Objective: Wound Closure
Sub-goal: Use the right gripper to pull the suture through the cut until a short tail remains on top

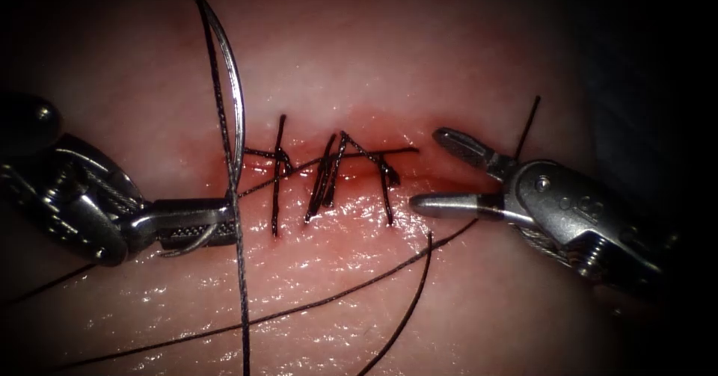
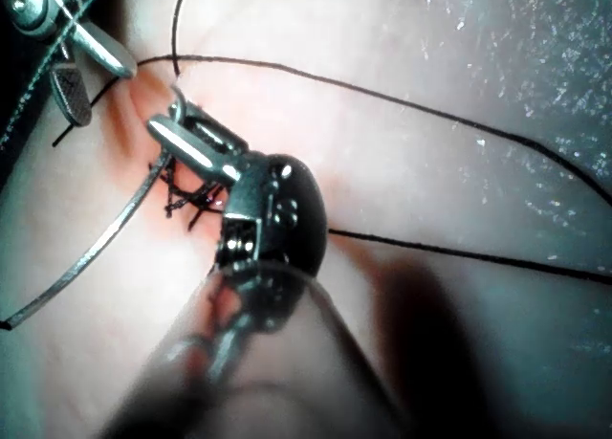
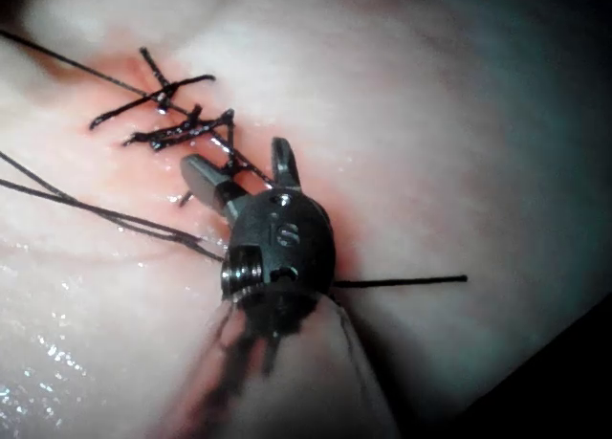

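Endoscope view: left pincer (image 1: 224, 223) grips needle (image 1: 233, 92) near tip, clear of tissue (image 1: 359, 47); right pincer (image 1: 430, 170) open, empty.

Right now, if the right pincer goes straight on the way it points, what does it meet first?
Probably the nearest stitch across the cut; the open right pincer points left along it, holding nothing. Depth is uncertain.

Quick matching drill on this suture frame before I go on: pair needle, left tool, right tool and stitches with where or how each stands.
1 needle
2 left tool
3 right tool
4 stitches

a jaws open, holding nothing, right end of the cut
b cross the cut in the tissue
c shut on the needle near one end
d out of the tissue, curving up, thread alongside

Pairs: 1-d, 2-c, 3-a, 4-b
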### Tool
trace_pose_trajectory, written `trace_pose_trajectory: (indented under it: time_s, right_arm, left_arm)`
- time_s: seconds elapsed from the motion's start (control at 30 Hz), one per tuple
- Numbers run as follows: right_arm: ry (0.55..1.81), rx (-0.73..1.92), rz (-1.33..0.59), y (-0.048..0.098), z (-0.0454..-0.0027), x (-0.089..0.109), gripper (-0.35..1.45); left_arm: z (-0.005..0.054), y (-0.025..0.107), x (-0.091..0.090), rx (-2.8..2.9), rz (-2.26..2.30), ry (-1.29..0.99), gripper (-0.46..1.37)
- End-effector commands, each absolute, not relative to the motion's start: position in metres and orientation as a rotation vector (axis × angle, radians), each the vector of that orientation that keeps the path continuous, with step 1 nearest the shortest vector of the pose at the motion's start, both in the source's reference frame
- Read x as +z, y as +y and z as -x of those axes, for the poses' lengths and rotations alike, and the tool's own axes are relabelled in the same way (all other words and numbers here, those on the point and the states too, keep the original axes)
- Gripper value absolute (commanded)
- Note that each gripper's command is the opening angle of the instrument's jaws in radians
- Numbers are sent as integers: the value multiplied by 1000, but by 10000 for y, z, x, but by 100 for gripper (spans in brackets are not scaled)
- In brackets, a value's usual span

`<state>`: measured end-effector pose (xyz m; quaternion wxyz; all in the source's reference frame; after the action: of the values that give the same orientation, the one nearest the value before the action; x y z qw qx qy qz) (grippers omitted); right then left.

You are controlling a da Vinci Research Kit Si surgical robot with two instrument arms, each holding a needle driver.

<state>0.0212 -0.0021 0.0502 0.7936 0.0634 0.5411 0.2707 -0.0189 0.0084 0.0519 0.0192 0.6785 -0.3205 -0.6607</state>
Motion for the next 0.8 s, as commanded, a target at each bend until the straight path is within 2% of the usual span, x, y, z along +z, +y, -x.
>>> trace_pose_trajectory:
  time_s: [0.03,0.37,0.8]
  right_arm:
    - [1167,568,-138,-23,-210,501,109]
    - [1206,408,-89,-52,-205,489,110]
    - [1248,205,0,-70,-220,502,109]
  left_arm:
    - [189,84,519,-2051,-2102,-984,-35]
    - [189,84,520,-2048,-2096,-990,-35]
    - [190,84,520,-2048,-2096,-990,-35]
